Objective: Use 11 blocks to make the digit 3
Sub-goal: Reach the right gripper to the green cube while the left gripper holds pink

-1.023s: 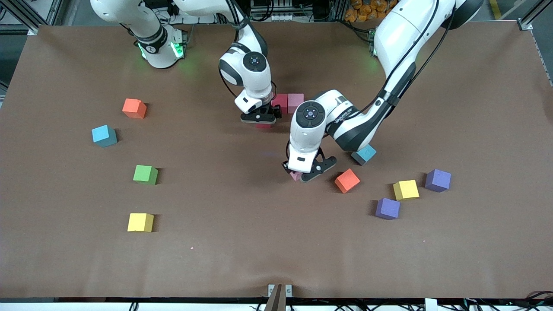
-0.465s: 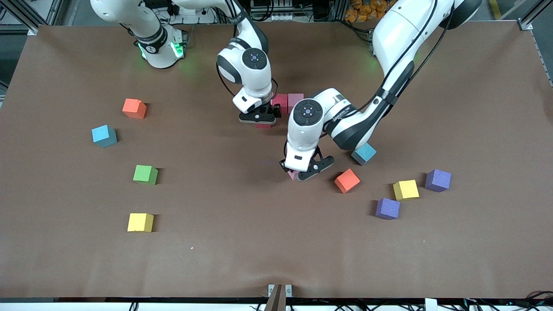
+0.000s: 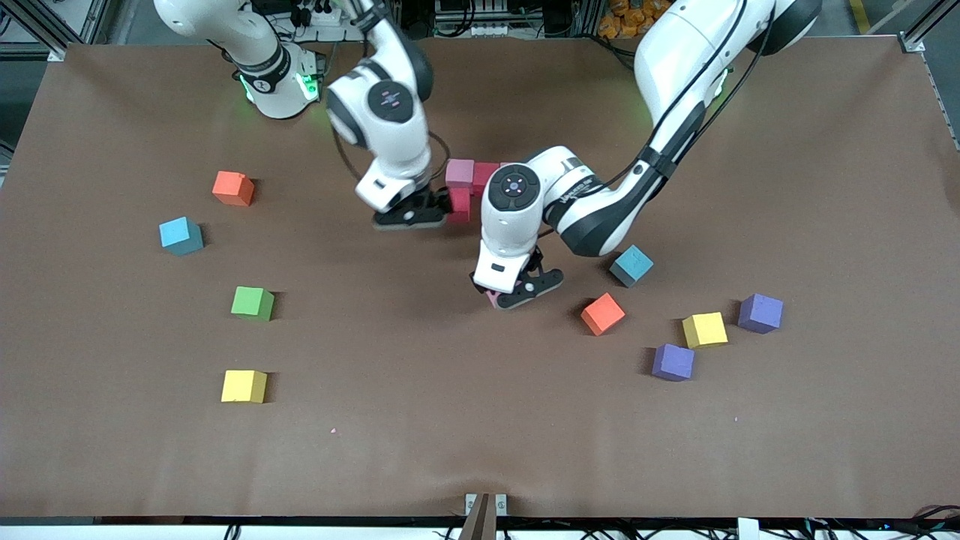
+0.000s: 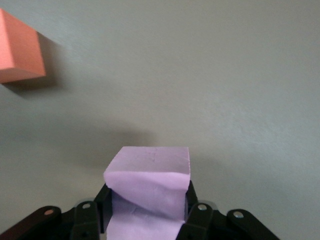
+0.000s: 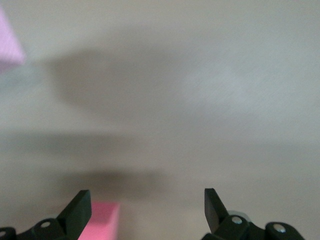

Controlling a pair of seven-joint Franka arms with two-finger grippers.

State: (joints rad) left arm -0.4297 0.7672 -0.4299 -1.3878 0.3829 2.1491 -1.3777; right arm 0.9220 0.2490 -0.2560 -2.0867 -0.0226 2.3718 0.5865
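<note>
The left tool (image 3: 516, 294) holds a pink block (image 4: 149, 192) tight between its fingers, up in the air over the middle of the surface (image 3: 450, 420). The started 3 (image 3: 465, 187) sits near the middle of the top edge: two pink blocks (image 3: 459, 172) and two red ones (image 3: 459, 204) touching. I think the held block goes there next. It should come down straight, flat and snug against a neighbour, without bumping the others. The right tool (image 3: 411, 217) hangs just beside those blocks with its fingers wide and nothing in them.

Loose blocks lie toward both ends: an orange one (image 3: 602, 313) and a blue one (image 3: 631, 265) close by. Dark frames and cables stand past the top edge
</note>
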